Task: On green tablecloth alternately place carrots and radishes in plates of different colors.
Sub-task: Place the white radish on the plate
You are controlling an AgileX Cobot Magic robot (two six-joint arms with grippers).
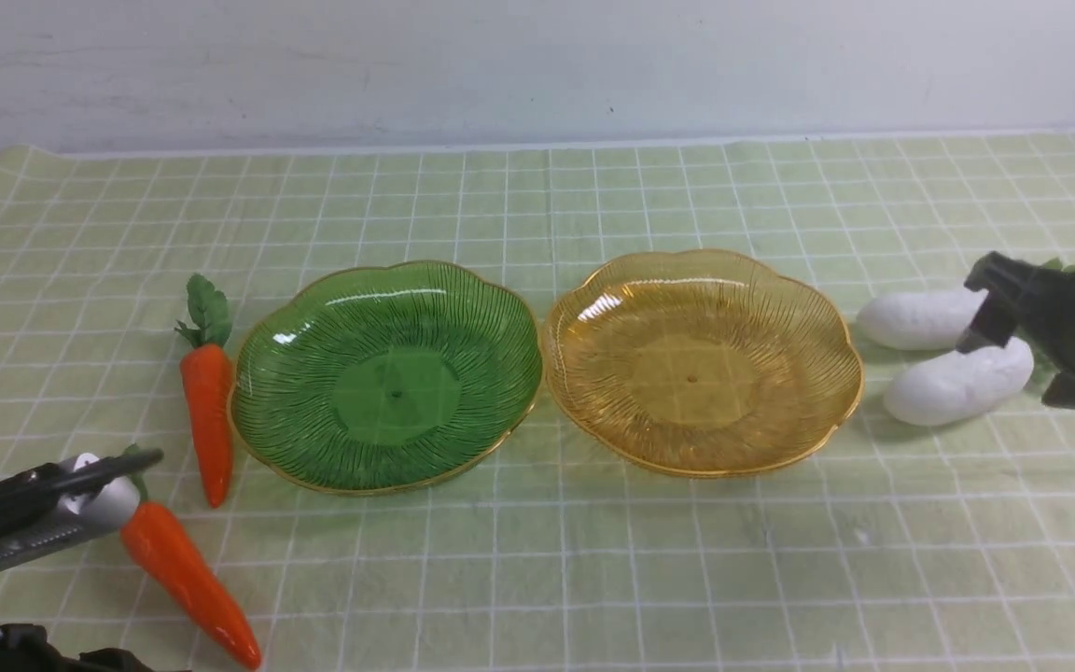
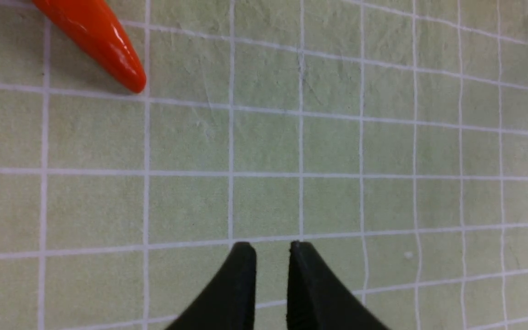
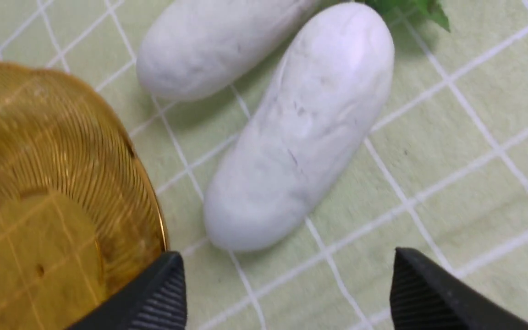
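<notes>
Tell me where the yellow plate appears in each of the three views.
Front view: yellow plate right of centre, beside the green plate.
Left wrist view: not in it.
Right wrist view: yellow plate beside the nearer radish.
Shared landmark: that radish, also just right of the plate in the front view.
</notes>
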